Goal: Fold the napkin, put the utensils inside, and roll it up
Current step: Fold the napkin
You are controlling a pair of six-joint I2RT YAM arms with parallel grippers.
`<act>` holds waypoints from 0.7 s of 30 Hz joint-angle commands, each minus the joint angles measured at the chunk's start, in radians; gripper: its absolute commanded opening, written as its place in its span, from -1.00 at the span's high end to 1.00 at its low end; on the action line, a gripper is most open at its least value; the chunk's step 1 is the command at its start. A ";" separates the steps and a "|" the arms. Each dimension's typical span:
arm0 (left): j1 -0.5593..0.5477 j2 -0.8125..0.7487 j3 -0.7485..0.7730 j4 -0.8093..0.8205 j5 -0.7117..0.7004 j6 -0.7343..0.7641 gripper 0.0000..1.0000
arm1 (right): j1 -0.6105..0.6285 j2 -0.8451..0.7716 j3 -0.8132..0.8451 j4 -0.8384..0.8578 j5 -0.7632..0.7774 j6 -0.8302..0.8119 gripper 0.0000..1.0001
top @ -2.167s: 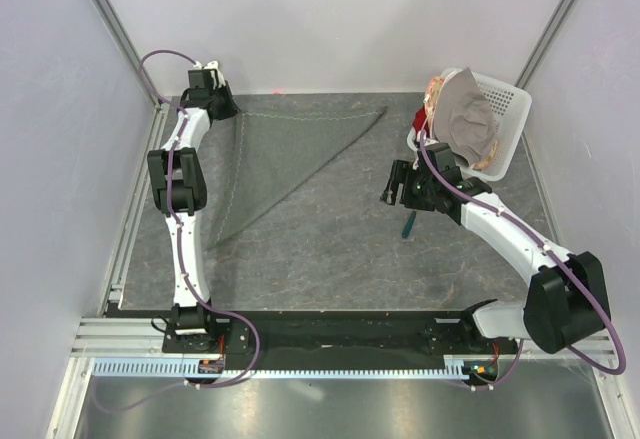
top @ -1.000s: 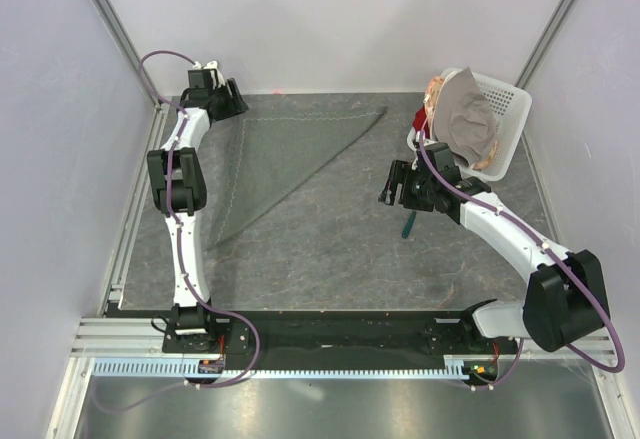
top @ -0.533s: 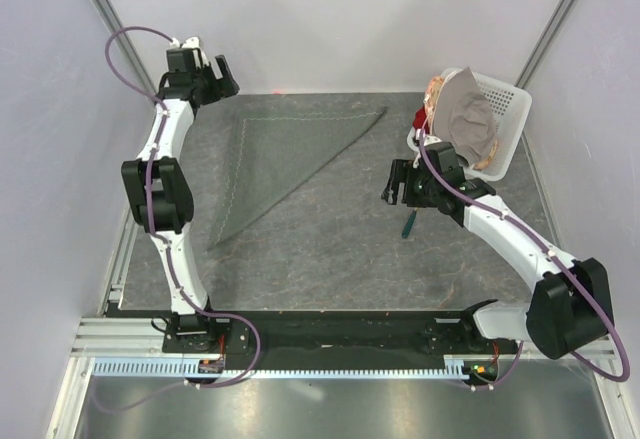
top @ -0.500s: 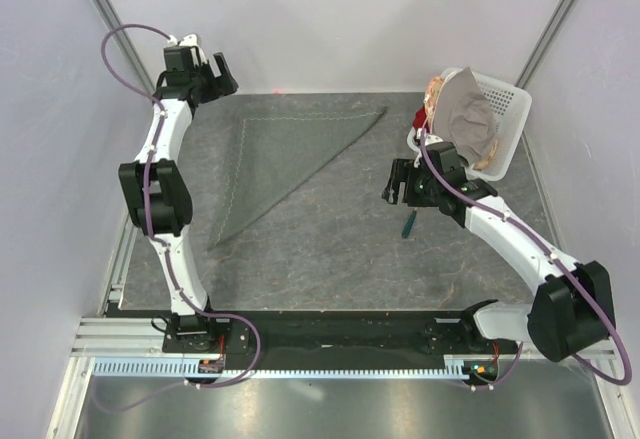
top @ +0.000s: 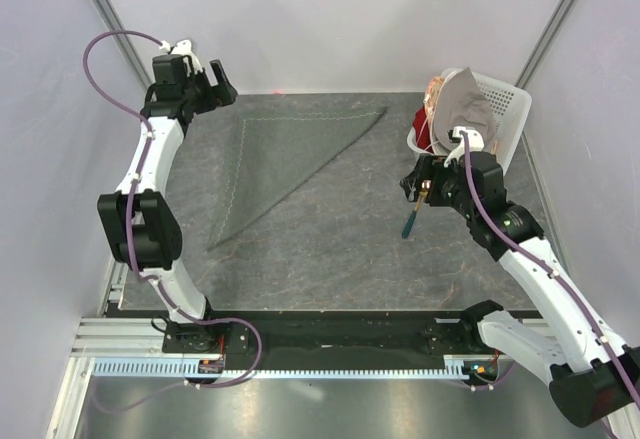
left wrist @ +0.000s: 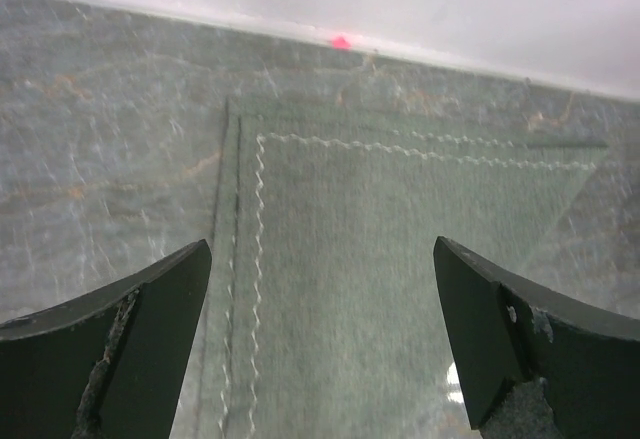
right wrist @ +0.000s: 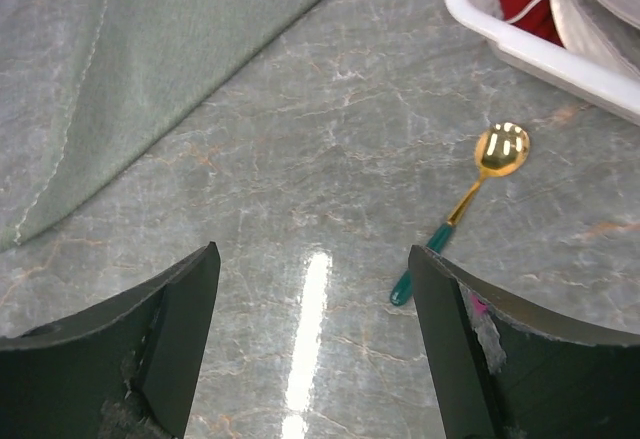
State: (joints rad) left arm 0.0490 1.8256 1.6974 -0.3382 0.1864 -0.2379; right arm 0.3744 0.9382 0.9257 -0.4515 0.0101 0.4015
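The napkin (top: 285, 149) lies folded into a dark grey-green triangle at the far left of the table, its stitched hem corner (left wrist: 262, 144) below my left wrist camera. My left gripper (top: 222, 91) (left wrist: 321, 249) hovers open above that far left corner, holding nothing. The spoon (top: 410, 219) (right wrist: 462, 209), with a gold bowl and a teal handle, lies on the table right of the napkin. My right gripper (top: 415, 181) (right wrist: 313, 254) hangs open above the table, with the spoon below and ahead of its fingers and untouched.
A white basket (top: 510, 109) (right wrist: 520, 49) stands at the far right, holding a paler grey cloth (top: 465, 119) and something red (top: 422, 124). Walls close in the table on the left, back and right. A bright light reflection (right wrist: 310, 339) shows on the marbled tabletop.
The left arm has lifted up and back off the napkin's far left corner, its jaws spreading fully. The right arm has risen and pulled back over the spoon, jaws slightly wider.
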 commanded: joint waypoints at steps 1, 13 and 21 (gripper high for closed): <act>-0.018 -0.155 -0.083 0.056 0.022 0.018 -1.00 | -0.005 -0.012 0.015 -0.059 0.048 -0.026 -0.70; -0.023 0.178 0.089 0.057 0.064 0.035 -0.77 | -0.006 0.099 0.032 -0.030 0.074 -0.043 -0.73; -0.023 0.503 0.343 0.038 0.064 0.038 -0.22 | -0.014 0.234 0.078 -0.007 0.073 -0.024 -0.74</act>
State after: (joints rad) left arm 0.0303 2.2276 1.9015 -0.3065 0.2356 -0.2321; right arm 0.3679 1.1290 0.9455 -0.4900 0.0666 0.3702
